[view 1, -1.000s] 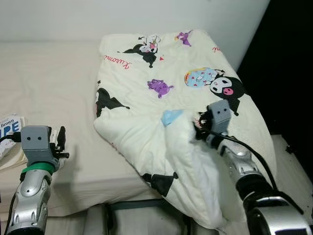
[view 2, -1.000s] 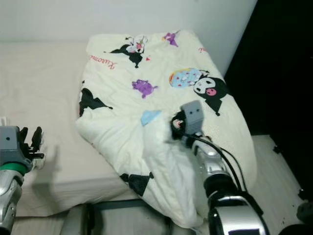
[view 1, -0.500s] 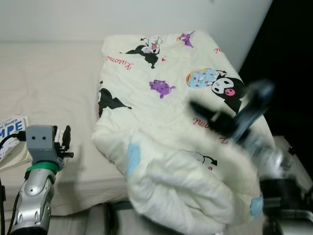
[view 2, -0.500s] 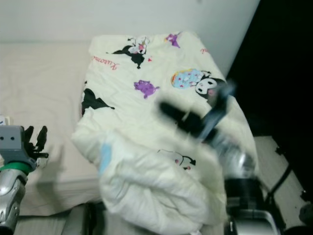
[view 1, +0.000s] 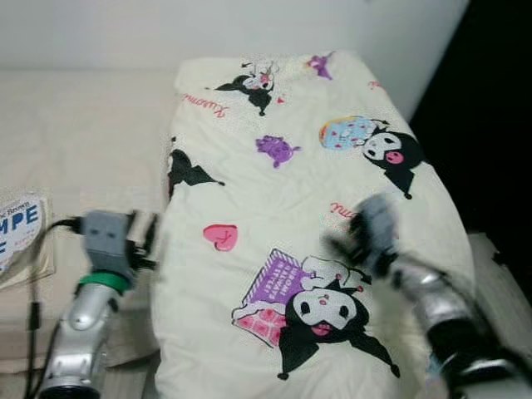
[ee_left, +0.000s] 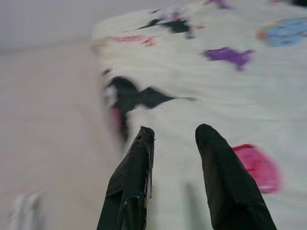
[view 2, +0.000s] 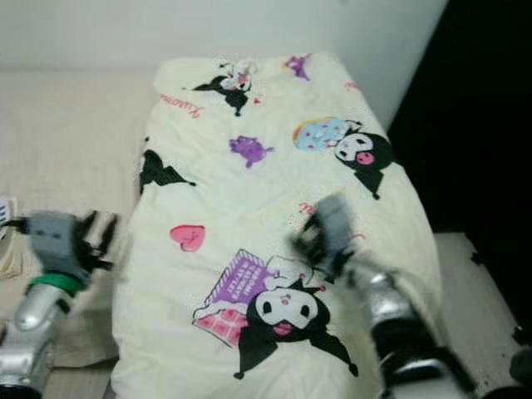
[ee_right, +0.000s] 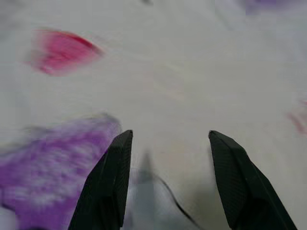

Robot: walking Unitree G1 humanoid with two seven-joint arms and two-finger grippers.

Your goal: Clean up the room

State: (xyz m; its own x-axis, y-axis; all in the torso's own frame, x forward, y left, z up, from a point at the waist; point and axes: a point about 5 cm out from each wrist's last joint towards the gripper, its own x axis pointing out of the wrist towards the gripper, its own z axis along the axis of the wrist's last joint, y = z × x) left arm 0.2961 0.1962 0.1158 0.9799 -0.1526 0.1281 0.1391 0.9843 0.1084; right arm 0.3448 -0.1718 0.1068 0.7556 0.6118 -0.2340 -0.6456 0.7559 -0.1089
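Here, the cartoon-print blanket [view 1: 299, 249] lies spread across the bed [view 1: 83, 141].

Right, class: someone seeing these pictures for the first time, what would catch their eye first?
The cream cartoon-print quilt spread over the right side of the bed, with a large black-and-purple character near its front edge. Both grippers are open: the right gripper over the quilt's middle, the left gripper at its left edge.

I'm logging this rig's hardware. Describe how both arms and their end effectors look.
Both arms are silver metal. The left arm carries a green ring under a grey boxy wrist block, with a black cable alongside. The left end effector and the right end effector each have two long black fingers. The right arm is motion-blurred, with a grey block at the wrist.
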